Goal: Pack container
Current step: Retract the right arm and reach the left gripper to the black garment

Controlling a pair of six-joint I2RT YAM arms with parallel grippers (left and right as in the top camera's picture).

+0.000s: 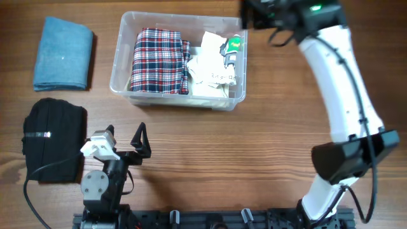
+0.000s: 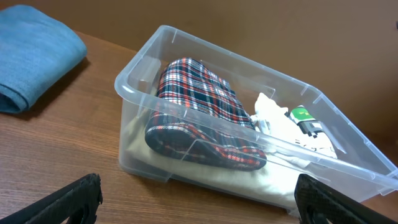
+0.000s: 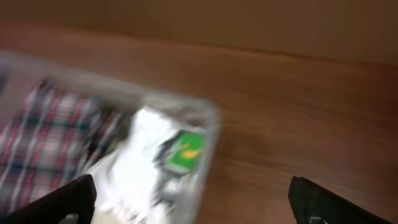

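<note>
A folded blue cloth (image 1: 63, 53) at upper left and a folded black ribbed garment (image 1: 54, 138) below it are seen outside the bin, so packing is judged only partly done. At lower left the left gripper (image 1: 125, 138) is held wide open and empty, facing the clear, colourless rectangular plastic container (image 1: 118, 60) at upper centre, where a folded red-and-navy plaid cloth (image 1: 160, 60) and white packets with a green label (image 1: 216, 70) are already laid. At upper right, the right gripper (image 3: 196, 205) is spread wide, holding nothing.
</note>
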